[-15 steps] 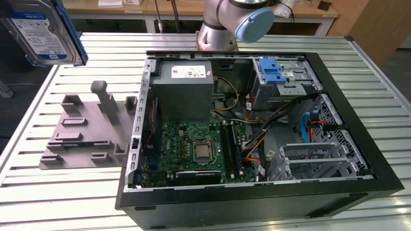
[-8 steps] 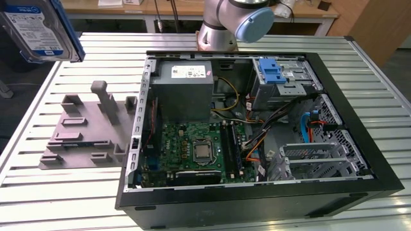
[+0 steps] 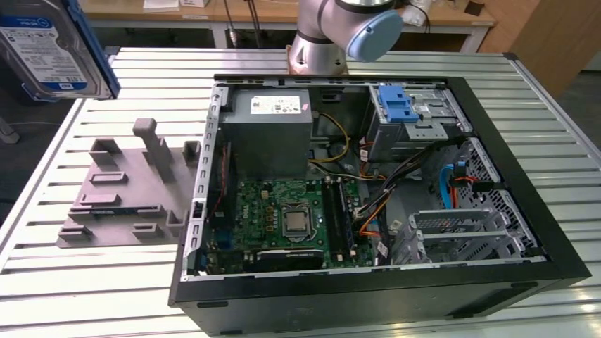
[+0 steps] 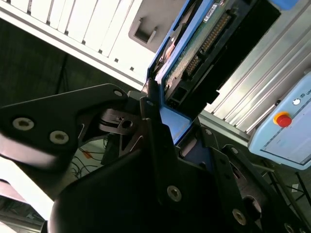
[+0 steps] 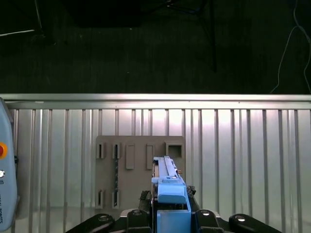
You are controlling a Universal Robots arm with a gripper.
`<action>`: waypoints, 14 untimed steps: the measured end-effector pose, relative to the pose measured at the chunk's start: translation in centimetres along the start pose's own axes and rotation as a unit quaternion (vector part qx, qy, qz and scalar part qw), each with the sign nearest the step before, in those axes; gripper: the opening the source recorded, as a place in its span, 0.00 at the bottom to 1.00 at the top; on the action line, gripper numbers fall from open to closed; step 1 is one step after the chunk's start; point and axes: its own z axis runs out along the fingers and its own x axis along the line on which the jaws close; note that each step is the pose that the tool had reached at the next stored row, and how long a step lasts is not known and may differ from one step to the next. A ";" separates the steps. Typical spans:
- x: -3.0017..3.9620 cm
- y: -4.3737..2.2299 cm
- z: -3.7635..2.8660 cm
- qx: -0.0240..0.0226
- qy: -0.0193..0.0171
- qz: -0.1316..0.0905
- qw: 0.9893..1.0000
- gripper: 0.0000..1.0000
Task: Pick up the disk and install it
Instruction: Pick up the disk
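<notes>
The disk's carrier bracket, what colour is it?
Blue; the carrier bracket shows best in the first wrist view.

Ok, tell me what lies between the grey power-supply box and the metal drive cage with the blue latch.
In the exterior view, yellow and black wires cross the gap between the grey power-supply box and the blue-latched metal drive cage.

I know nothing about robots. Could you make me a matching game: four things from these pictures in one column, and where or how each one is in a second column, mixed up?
Things:
1. the disk
2. grey slotted plate
3. circuit board
4. drive cage latch

States:
A. green, inside the open computer case
B. clamped in the gripper, high above the slatted table
C. blue, inside the case, to the exterior view's right of the grey box
D. flat on the table, outside the case

Pairs: 1-B, 2-D, 3-A, 4-C
</notes>
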 end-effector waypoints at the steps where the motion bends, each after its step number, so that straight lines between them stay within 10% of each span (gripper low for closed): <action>1: 0.21 -0.01 0.00 0.000 0.000 0.000 1.000 0.36; 14: 0.42 -1.15 -0.06 -0.004 0.000 0.000 1.000 0.36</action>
